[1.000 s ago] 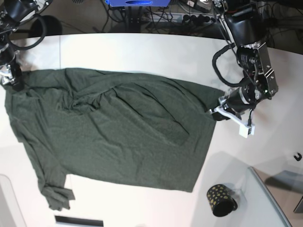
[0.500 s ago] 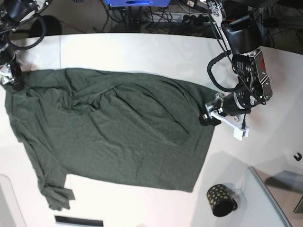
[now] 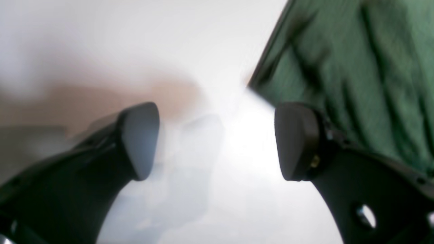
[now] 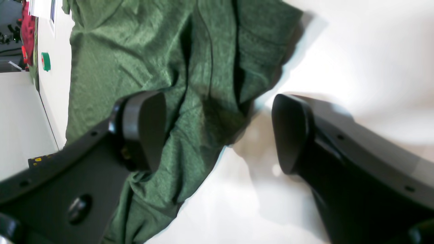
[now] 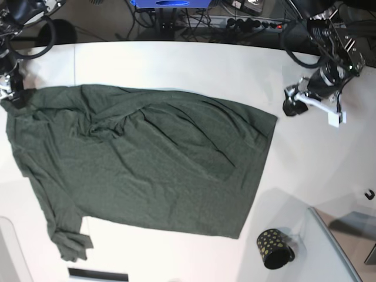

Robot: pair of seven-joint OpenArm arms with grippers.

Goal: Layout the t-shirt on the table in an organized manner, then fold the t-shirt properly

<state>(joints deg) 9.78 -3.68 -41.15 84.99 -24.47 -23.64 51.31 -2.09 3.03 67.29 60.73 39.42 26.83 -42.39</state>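
**Both jaws wide, shirt lying flat on table**

My left gripper (image 3: pixel 217 140) is spread wide, nothing btwn the pads. Wrist cam is blurry, but I see bare white table (image 3: pixel 135 40) under the gap, and the t-shirt (image 3: pixel 356 67) w/ its dark hem edge running diagonally in the upper right corner. One finger sits in front of the fabric in that view; can't tell if it touches. From the base cam, my left gripper (image 5: pixel 292 104) hangs over bare tabletop just beside the shirt's nearest corner, apart from it.

My right gripper (image 4: pixel 218 132) is also parted wide, not clamped on anything. Btwn the pads I see a bunched, creased corner of the t-shirt (image 4: pixel 162 67) and white table (image 4: pixel 356 51) next to it. One pad is over the cloth, the other over the bare surface. In base view that gripper (image 5: pixel 10 94) is at the shirt's far corner by the frame edge, mostly cut off.

The t-shirt (image 5: pixel 141 164) is spread across the middle of the table (image 5: pixel 176 64), dark green, roughly laid out but w/ wrinkles and diagonal folds thru the upper part. One sleeve is crumpled at the bottom corner nr the table edge.

A small black cup (image 5: pixel 274 248) w/ gold dots stands upright, well apart from the shirt, nr its lower corner.
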